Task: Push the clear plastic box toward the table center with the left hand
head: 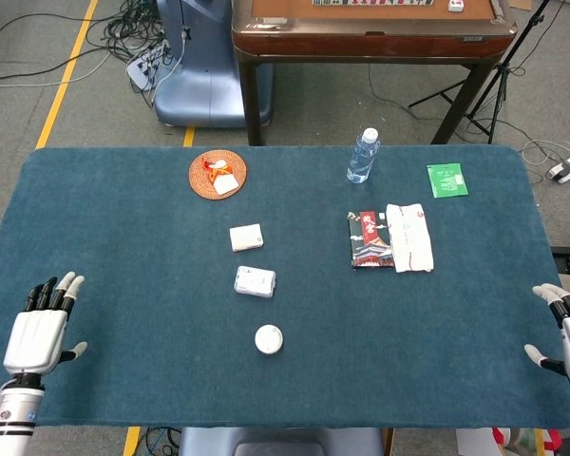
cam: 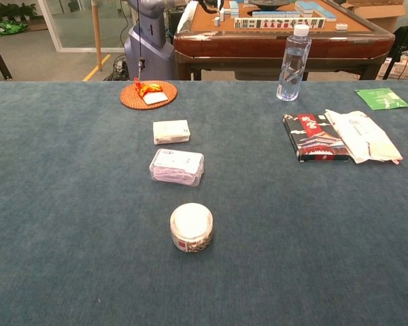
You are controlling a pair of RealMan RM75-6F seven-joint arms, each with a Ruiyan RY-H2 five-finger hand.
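Box of clear plastic lies flat on the blue table, well apart from the left hand and off to that hand's right, a little further from the robot. The left hand sits at the table's near left corner, palm down, fingers straight and slightly spread, holding nothing; the chest view does not show it. Just beyond the box is a small white box, and nearer the robot than the box stands a round white tub. Further out from the left hand, toward the far edge, a woven coaster carries an orange and white item. Across the table are a dark packet and a white packet side by side, a water bottle and a green sachet. The right hand shows at the near right edge, fingers apart and empty.
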